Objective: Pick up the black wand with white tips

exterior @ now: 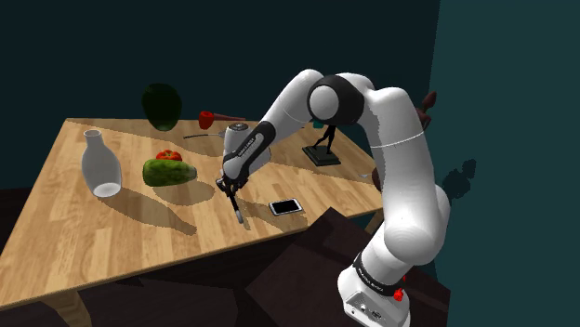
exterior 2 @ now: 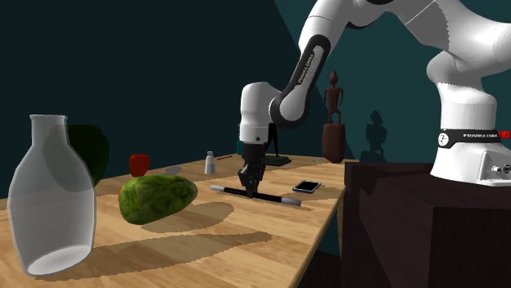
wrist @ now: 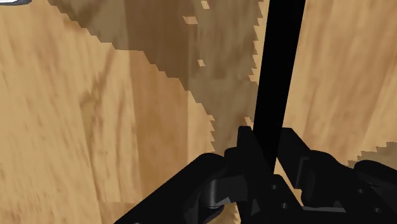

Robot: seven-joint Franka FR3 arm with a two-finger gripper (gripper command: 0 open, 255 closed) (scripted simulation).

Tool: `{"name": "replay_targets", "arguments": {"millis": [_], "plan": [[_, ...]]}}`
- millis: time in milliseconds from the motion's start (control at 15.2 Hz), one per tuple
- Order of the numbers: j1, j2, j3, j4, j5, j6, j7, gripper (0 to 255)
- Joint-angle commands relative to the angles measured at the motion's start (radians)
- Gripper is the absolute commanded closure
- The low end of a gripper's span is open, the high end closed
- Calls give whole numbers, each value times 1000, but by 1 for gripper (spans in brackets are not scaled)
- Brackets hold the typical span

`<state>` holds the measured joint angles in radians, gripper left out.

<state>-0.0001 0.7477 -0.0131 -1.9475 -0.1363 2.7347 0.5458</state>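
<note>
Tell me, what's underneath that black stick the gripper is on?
Wooden table shows under the black wand along its length. The gripper, shut around its middle, covers the spot right below there.

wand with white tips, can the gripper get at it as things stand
Looks like yes: the gripper sits right on the wand, fingers seemingly clasping its black shaft near the middle. The phone and green fruit lie apart, so nothing blocks it.
</note>
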Motion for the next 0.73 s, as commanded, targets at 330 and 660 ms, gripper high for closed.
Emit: {"name": "replay_targets", "arguments": {"millis": [330,660], "plan": [[-4,-87,6,-35,4,-52,-7,255],[-8,-147,11,-52,8,-94,-13,255]]}}
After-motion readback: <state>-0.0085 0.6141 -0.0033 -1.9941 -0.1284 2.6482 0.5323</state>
